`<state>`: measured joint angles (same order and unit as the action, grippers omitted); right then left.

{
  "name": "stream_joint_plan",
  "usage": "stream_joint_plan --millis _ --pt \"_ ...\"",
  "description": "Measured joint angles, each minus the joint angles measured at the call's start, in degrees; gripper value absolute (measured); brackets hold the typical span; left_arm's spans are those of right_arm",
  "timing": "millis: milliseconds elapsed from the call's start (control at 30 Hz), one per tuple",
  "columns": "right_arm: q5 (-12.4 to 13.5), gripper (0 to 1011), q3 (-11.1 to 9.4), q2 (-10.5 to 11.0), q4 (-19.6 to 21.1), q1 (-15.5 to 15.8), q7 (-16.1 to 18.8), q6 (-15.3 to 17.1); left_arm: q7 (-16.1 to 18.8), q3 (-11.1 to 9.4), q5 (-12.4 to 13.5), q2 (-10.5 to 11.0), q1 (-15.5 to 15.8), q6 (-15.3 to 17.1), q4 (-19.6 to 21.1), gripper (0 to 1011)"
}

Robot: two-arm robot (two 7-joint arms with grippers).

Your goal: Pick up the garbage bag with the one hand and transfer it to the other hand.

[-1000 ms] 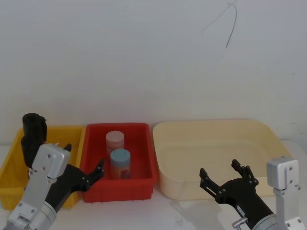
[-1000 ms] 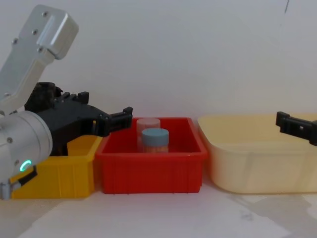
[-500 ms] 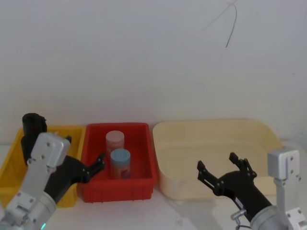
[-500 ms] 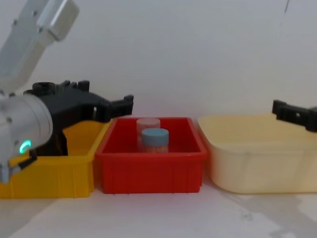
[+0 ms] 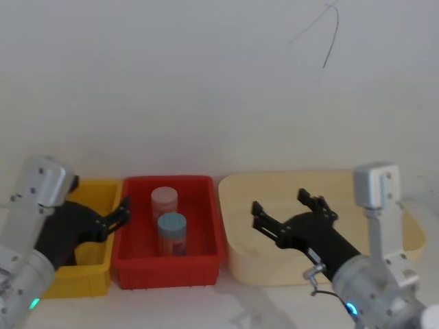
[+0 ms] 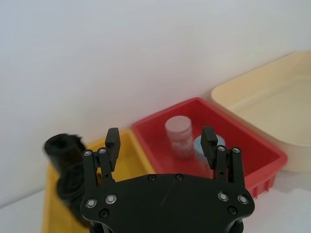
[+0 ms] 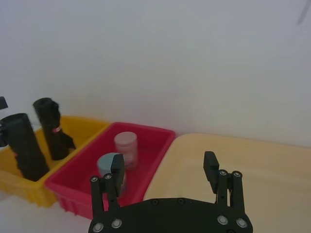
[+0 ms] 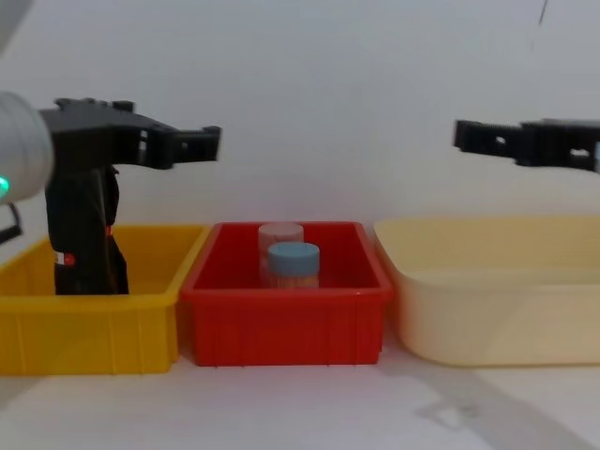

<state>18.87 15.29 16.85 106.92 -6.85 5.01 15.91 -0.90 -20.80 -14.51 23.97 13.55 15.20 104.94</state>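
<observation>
**Nothing held yet**

The garbage bag [image 7: 52, 127] stands upright in the yellow bin [image 8: 103, 328], beside its twin [image 7: 23, 143]. The left gripper [image 6: 161, 138] hovers above that bin's edge by the red bin [image 8: 281, 328], jaws wide apart and empty. The right gripper [image 7: 163, 165] hangs over the cream tub [image 8: 487, 319], jaws likewise spread, holding nothing.
</observation>
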Motion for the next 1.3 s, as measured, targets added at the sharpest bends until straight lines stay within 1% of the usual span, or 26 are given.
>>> stream_joint_plan --millis 33,67,133,167,200,233,267,300,333,400,433,500,533,567,700,733,833,1033,1300 --pt "-0.03 1002 0.18 -0.13 0.02 -0.39 0.0 0.62 0.15 0.74 -0.3 0.29 -0.36 0.99 0.78 1001" --pt "-0.17 1001 0.79 -0.41 0.08 -1.2 -0.01 1.97 0.3 1.55 -0.67 0.64 -0.85 2.09 1.56 1001" --pt "-0.36 1001 1.35 -0.69 0.09 -1.94 -0.04 3.17 0.42 2.28 -1.01 0.93 -1.3 3.0 2.18 1001" --pt "-0.47 1001 1.68 -0.84 0.08 -2.33 -0.05 3.75 0.55 3.02 -1.41 1.18 -1.73 3.96 2.71 1001" --pt "-0.72 1001 2.28 -1.19 0.01 -3.23 -0.12 4.89 0.55 3.02 -1.41 1.18 -1.73 3.96 2.71 1001" --pt "-0.96 1001 2.91 -1.57 -0.21 -3.97 -0.24 6.0 0.66 3.77 -1.78 1.42 -2.17 4.75 3.19 1001" --pt "-0.96 1001 2.91 -1.57 -0.21 -3.97 -0.24 6.0 0.78 4.64 -2.12 1.65 -2.73 5.44 3.67 1001" --pt "-1.24 1002 3.54 -1.97 -0.47 -4.88 -0.35 7.34 0.78 4.64 -2.12 1.65 -2.73 5.44 3.67 1001" --pt "-1.44 1001 4.1 -2.34 -0.75 -5.57 -0.43 8.46 0.91 5.41 -2.45 1.81 -3.21 6.04 4.03 1001" --pt "-1.61 1002 4.62 -2.73 -1.02 -6.29 -0.53 9.52 1.06 6.24 -2.84 1.98 -3.74 6.74 4.39 1001" --pt "-1.79 1002 5.15 -3.23 -1.37 -7.07 -0.7 10.82 1.16 6.96 -3.15 2.1 -4.17 7.23 4.67 1001" --pt "-1.95 1001 5.6 -3.68 -1.69 -7.74 -0.85 12.17 1.34 7.95 -3.62 2.25 -4.77 7.97 4.98 1001" --pt "-1.99 1002 5.82 -3.91 -1.82 -8.06 -0.89 12.5 1.38 8.23 -3.75 2.28 -4.93 8.19 5.06 1001" --pt "-2.14 1001 6.32 -4.46 -2.21 -8.76 -1.09 13.74 1.39 8.49 -3.82 2.31 -5.08 8.32 5.12 1001" --pt "-2.41 1001 7.24 -5.74 -3.11 -10.18 -1.5 16.15 1.58 10.03 -4.49 2.35 -5.72 9.36 5.27 1001" --pt "-2.47 1001 7.4 -5.98 -3.29 -10.43 -1.63 16.71 1.58 10.03 -4.49 2.35 -5.72 9.36 5.27 1001" --pt "-2.67 1001 8.07 -6.93 -3.97 -11.42 -1.84 18.23 1.6 10.88 -4.98 2.11 -5.97 9.66 5.13 1001" --pt "-3.06 1001 9.02 -8.33 -4.79 -12.69 -2.03 19.56 1.46 11.79 -5.8 1.28 -5.92 9.58 4.13 1001" --pt "-3.64 1001 9.86 -9.38 -5.06 -13.55 -1.91 19.59 1.19 12.72 -6.78 -0.84 -5.29 8.36 1.82 1001"
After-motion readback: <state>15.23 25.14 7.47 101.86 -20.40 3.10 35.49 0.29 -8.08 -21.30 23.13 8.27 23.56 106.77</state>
